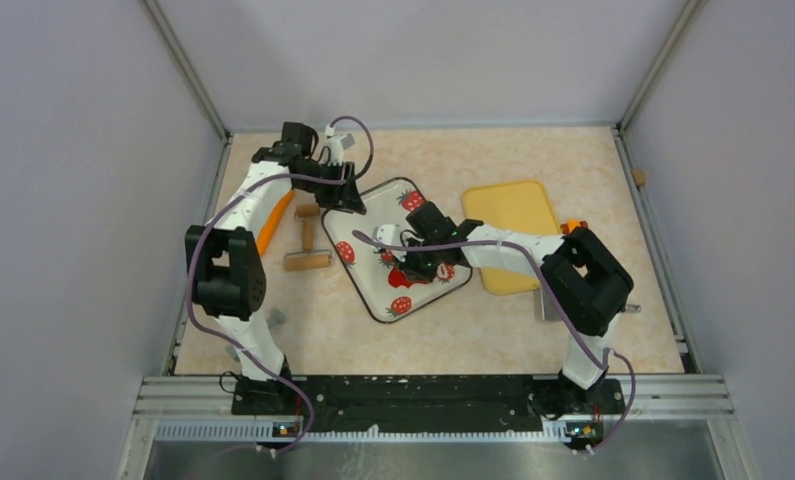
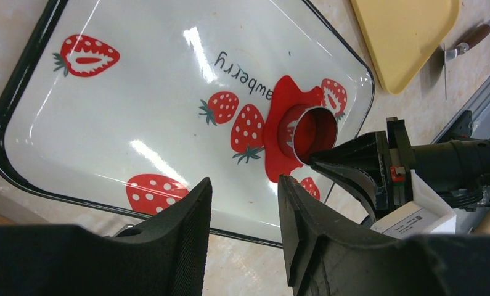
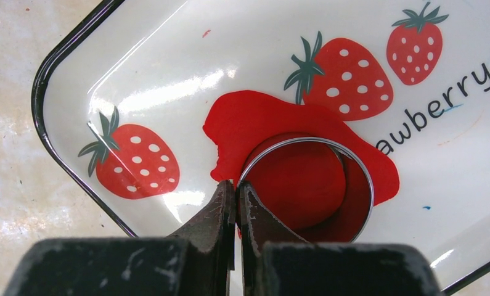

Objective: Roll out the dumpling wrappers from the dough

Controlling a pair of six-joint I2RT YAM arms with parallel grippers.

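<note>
The flattened, ragged red dough lies on the white strawberry-print tray. A metal ring cutter stands on the dough, with a round red patch inside it. My right gripper is shut on the ring's near wall. In the top view it is over the tray's middle. My left gripper is open and empty, just off the tray's edge; the dough and the cutter show beyond it. No loose dumpling wrapper is in view.
A wooden rolling pin and an orange tool lie left of the tray. A yellow board lies right of it, with a wooden-handled tool beyond. Walls close in the table on three sides.
</note>
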